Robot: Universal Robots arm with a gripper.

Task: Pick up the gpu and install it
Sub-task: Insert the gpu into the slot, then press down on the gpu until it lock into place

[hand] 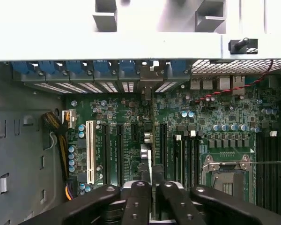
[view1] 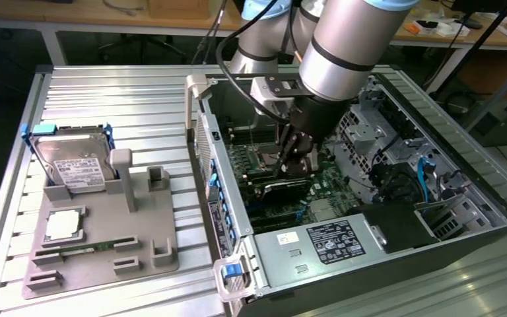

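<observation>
The gpu [view1: 282, 188] stands on edge inside the open computer case, its black shroud showing just below my gripper [view1: 290, 162]. In the wrist view the gpu [hand: 150, 159] is seen edge-on as a thin strip running across the green motherboard [hand: 126, 117] toward its end bracket at the case's rear wall. My gripper [hand: 152, 197] is straight above it. Its black fingers [hand: 136, 204] are drawn close together with the card's top edge between them. I cannot tell whether the card sits fully in its slot.
A grey holder [view1: 103, 264] on the table at the exterior view's left carries a hard drive [view1: 77, 165], a processor [view1: 64, 224] and a memory stick [view1: 86, 249]. The case wall [view1: 202, 125], power supply [view1: 324, 244], drive cage [view1: 368, 125] and cables surround the gripper.
</observation>
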